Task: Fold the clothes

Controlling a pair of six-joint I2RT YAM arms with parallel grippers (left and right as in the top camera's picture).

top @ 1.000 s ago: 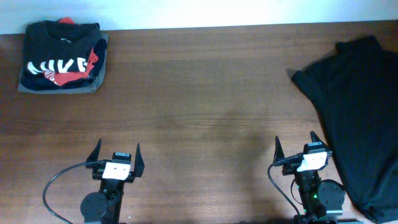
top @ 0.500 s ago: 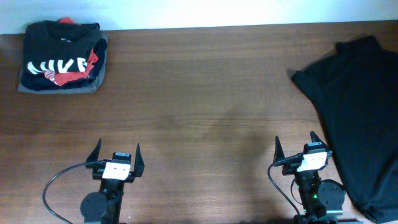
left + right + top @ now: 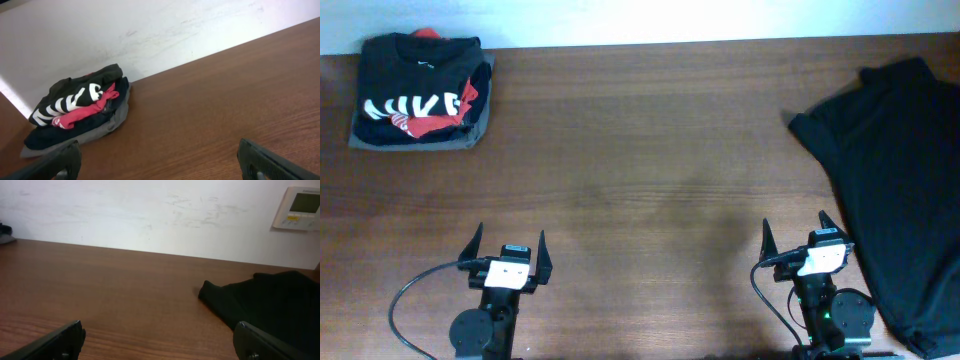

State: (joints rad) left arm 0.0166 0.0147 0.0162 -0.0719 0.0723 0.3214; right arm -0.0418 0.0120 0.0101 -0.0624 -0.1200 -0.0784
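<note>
The clothes (image 3: 900,190), a plain black garment, lie spread at the table's right side and run off the right edge of the overhead view; one corner of the clothes (image 3: 260,305) shows in the right wrist view. My right gripper (image 3: 794,236) stands open at the front, just left of the garment's lower part, its right fingertip close to the cloth. My left gripper (image 3: 507,244) is open at the front left, far from the garment, nothing between its fingers. Open jaws frame bare wood in both wrist views (image 3: 157,162) (image 3: 160,340).
A folded stack sits at the back left: a black top with white letters and red print (image 3: 420,95) on a grey garment (image 3: 95,132). A white wall runs behind the brown table (image 3: 640,150). A wall controller (image 3: 297,207) hangs at the right.
</note>
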